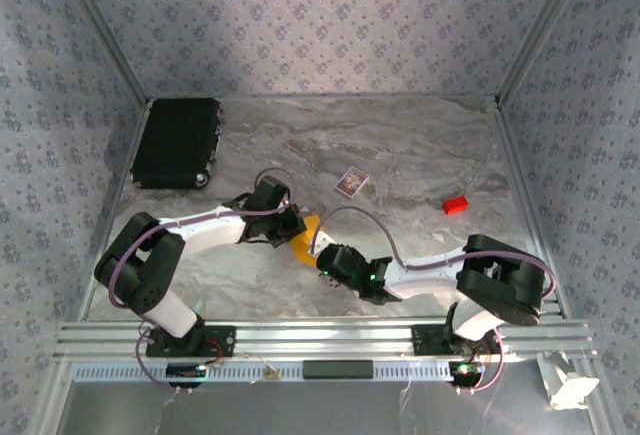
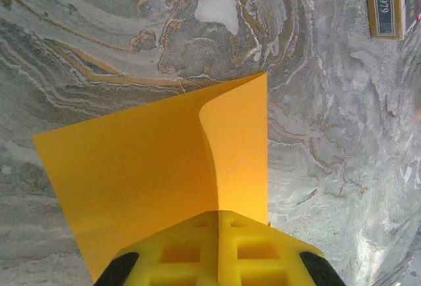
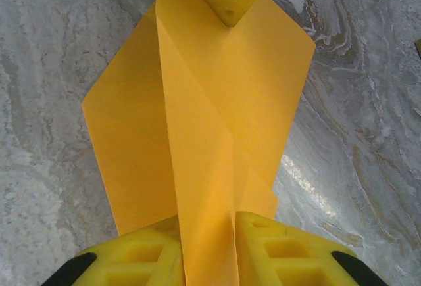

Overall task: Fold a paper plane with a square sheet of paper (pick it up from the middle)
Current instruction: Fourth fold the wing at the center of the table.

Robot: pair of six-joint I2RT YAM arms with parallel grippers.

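Left jaws pinch and right jaws straddle opposite ends of the square sheet of paper (image 3: 217, 102).

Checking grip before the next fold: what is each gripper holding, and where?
Left gripper is shut on the square sheet of paper at a raised fold. Right gripper straddles the fold's other end; it does not pinch yet.

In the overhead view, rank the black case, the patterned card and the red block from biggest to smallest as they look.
1. black case, by far the largest
2. patterned card
3. red block, only slightly smaller than the card, a close call
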